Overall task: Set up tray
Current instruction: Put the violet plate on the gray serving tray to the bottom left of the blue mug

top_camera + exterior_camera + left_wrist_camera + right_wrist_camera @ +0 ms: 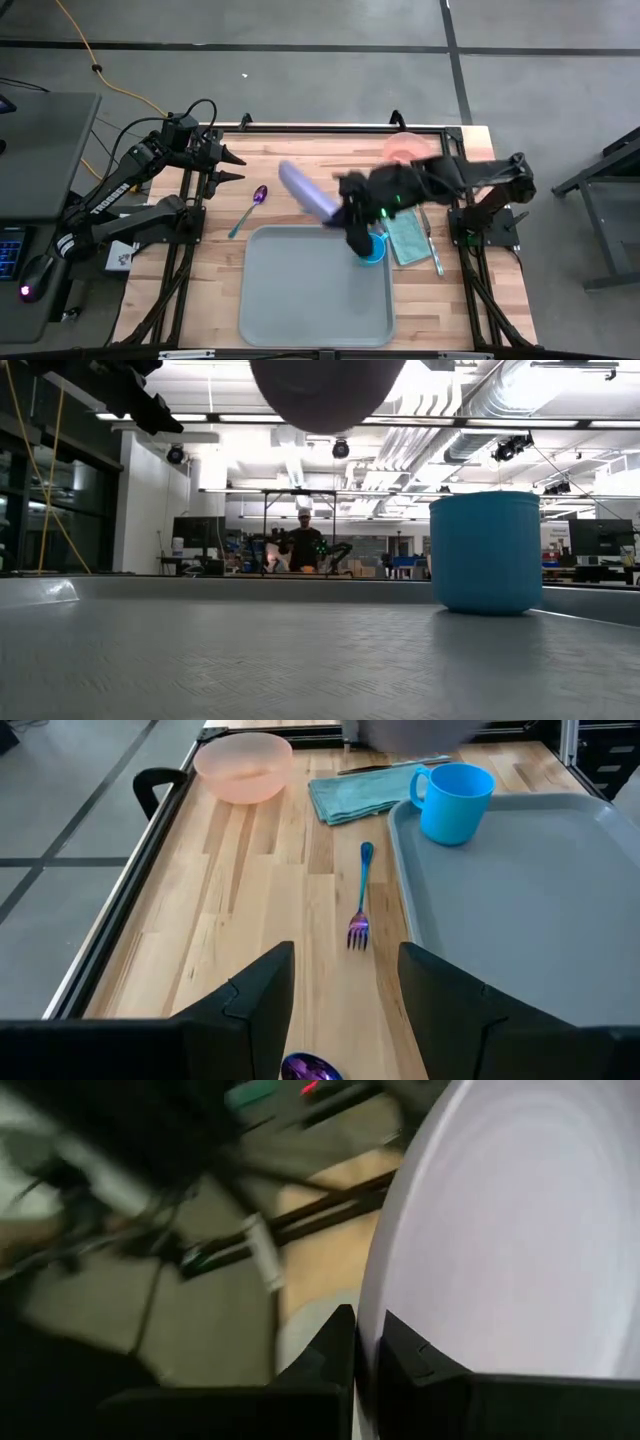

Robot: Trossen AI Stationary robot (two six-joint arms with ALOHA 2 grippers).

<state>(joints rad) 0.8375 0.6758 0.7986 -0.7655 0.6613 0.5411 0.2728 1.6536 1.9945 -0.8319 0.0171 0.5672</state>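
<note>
The right hand (345, 212) pinches a lavender plate (306, 190) by its rim, tilted above the tray (300, 300) on the counter (290, 160), apparently for placing beside the blue cup (373, 248); the left hand (345, 1010) waits, spread.

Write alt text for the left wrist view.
A blue cup stands in a corner of the grey tray, seen past the open left gripper. On the wooden table beside the tray lie a fork, teal cloth and pink bowl.
</note>
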